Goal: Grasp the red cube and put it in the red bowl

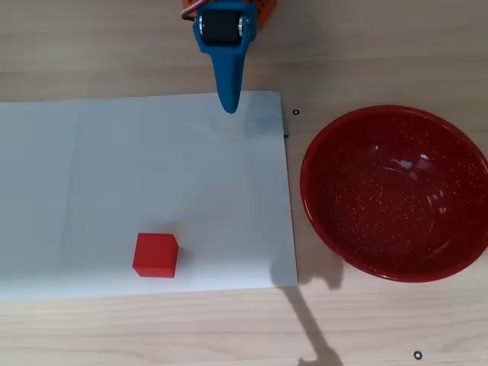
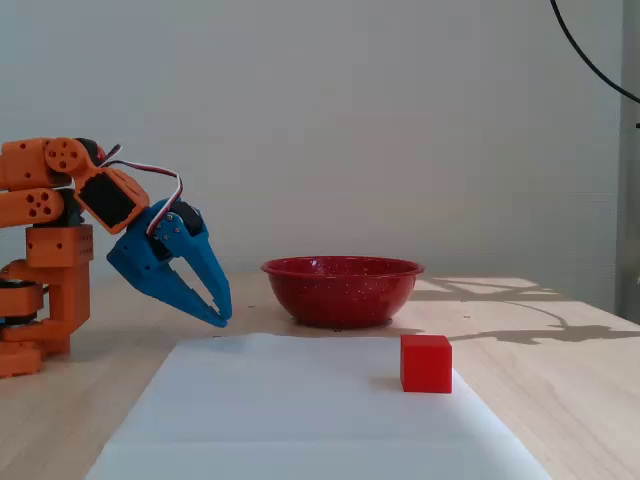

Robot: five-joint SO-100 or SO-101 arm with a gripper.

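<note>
The red cube [image 1: 155,255] sits on a white sheet of paper, near its front edge in the overhead view, and at the right in the fixed view [image 2: 426,363]. The dark-red speckled bowl [image 1: 329,229] stands empty on the wooden table beside the sheet; in the fixed view [image 2: 342,292] it is behind the cube. My blue gripper [image 1: 229,107] hangs over the sheet's far edge with its tips pointing down and its jaws together, holding nothing. In the fixed view the gripper [image 2: 222,318] is at the left, far from the cube but near the bowl.
The white sheet [image 1: 99,183] covers most of the table's left and middle. The orange arm base [image 2: 45,270] stands at the far left of the fixed view. A black cable [image 2: 590,60] hangs at the top right. Small black marks [image 1: 296,113] dot the table.
</note>
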